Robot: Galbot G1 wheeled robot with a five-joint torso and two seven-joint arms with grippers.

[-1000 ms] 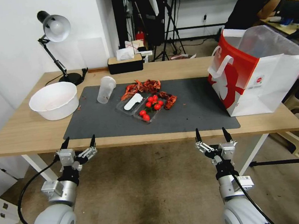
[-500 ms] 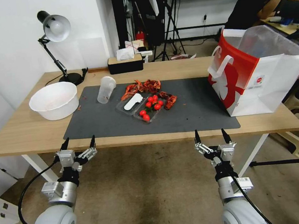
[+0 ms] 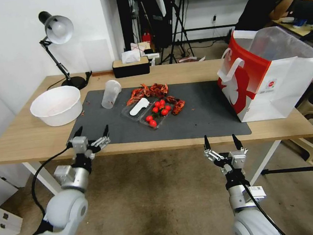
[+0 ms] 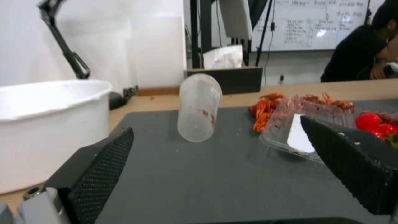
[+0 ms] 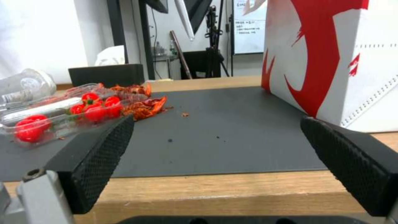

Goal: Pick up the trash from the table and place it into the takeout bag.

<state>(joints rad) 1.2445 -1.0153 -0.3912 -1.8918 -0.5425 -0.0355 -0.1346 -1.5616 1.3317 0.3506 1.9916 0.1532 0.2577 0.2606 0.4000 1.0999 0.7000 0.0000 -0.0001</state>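
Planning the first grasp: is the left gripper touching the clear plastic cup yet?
Apart. The left wrist view shows open dark mat between the left gripper fingers and the clear plastic cup lying farther back.

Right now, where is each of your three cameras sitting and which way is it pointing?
Head view: high, looking forward and down over the table; both arms show, left gripper open over the near edge, right gripper open below it.
Left wrist view: low over the dark mat, facing the lying clear plastic cup; its open fingers frame the shot.
Right wrist view: at the table's edge, facing the takeout bag between its fingers.
Both wrist views share the clear container of tomatoes.
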